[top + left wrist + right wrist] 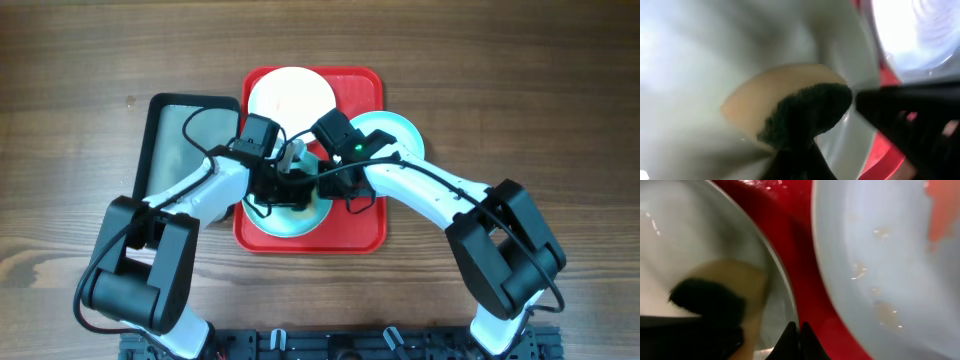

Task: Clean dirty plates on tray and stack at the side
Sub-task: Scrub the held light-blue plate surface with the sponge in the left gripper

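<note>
Three plates (overhead): white plate point(290, 95) at far end of tray point(368, 235); right blue plate point(402, 130) hangs over tray's right rim; front blue plate point(290, 224) at near end, half hidden by the arms.
Grey tray (overhead): grey tray point(170, 140) just left of tray, on table point(80, 60).
Grippers (overhead): left gripper point(293, 188) and right gripper point(323, 184) both down over front blue plate, close together; fingers unreadable from here.
Sponge (left wrist): sponge point(805, 110), yellow with dark green face, pinched in left gripper's fingers, against front blue plate.
Right gripper (left wrist): black, blurred, at that plate's right edge; red tray behind it.
Fingers (right wrist): closed, tips together, at front blue plate's rim; can't tell if they pinch the rim.
Right blue plate (right wrist): across a strip of tray, orange-red smear point(942, 210) at its top right.
</note>
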Available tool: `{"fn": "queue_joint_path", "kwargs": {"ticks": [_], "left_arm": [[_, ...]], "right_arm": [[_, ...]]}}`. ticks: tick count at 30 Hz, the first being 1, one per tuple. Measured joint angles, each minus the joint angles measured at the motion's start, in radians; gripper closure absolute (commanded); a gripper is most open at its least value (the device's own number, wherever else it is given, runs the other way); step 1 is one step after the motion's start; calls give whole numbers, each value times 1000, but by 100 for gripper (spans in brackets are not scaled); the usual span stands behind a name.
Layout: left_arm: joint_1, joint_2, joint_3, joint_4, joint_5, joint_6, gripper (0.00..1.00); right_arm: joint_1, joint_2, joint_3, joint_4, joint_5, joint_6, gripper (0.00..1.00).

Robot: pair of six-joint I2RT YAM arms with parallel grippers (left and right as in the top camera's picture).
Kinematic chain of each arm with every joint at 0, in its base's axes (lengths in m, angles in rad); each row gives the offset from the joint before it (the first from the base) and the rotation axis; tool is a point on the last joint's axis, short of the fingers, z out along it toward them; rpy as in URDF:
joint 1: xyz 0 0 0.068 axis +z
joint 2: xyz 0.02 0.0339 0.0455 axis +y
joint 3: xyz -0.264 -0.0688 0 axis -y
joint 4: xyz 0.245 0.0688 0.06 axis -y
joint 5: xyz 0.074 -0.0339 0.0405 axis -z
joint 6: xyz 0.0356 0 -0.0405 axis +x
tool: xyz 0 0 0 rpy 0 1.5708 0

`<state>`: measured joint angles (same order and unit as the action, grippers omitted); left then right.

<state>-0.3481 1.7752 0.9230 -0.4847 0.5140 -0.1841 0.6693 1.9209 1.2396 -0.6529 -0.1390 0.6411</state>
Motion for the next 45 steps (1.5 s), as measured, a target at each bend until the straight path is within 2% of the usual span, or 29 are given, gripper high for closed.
{"fn": "queue_joint_path", "kwargs": {"ticks": [17, 29, 45], "left_arm": [[-14, -5, 15, 0, -96, -28, 96], [-15, -78, 15, 7, -207, -73, 96], [-92, -79, 15, 7, -279, -89, 96]], "right_arm": [[4, 0, 0, 10, -29, 0, 96], [4, 0, 0, 12, -44, 0, 95], [5, 0, -13, 40, -44, 1, 96]]}}
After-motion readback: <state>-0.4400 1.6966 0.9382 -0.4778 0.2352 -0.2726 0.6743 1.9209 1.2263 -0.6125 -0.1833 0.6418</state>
